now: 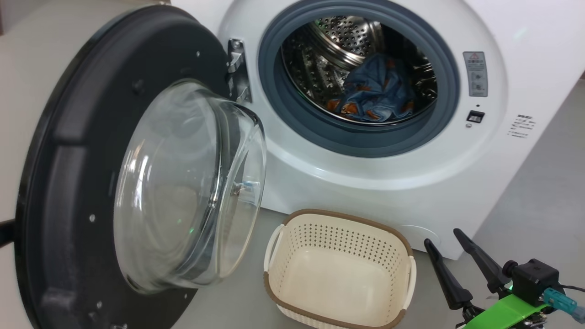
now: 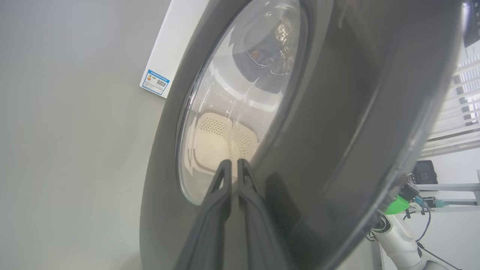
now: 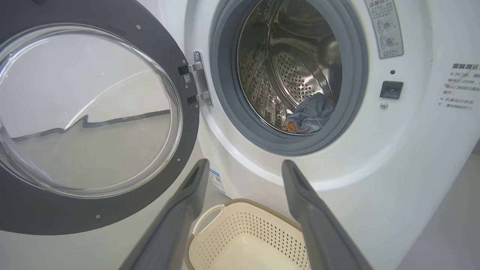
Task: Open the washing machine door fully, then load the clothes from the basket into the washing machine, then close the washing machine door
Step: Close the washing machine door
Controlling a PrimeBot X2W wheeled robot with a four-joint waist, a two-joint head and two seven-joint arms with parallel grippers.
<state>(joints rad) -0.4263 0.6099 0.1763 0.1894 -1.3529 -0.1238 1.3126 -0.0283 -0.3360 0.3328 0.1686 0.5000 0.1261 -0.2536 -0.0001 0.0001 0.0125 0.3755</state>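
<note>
The white washing machine (image 1: 388, 183) stands with its black washing machine door (image 1: 59, 137) swung out to the left, glass bowl (image 1: 183, 183) facing me. Light-blue clothes (image 1: 374, 91) with orange prints lie in the steel drum, also in the right wrist view (image 3: 311, 116). The cream basket (image 1: 338, 228) sits on the floor below the opening with nothing in it. My right gripper (image 1: 442, 237) hovers open right of the basket (image 3: 243, 221), nothing between its fingers (image 3: 244, 163). My left gripper (image 2: 233, 162) is shut and empty, close against the door's outer face (image 2: 337, 112) at the window's lower edge; contact is unclear.
The door hinge (image 1: 235, 68) and latch slot (image 1: 475, 116) flank the grey gasket (image 1: 283, 105). Grey floor runs right of the machine (image 1: 539, 205). A blue label sticker (image 2: 155, 83) is on the machine's side. Blinds and a bench (image 2: 450, 187) lie behind the door.
</note>
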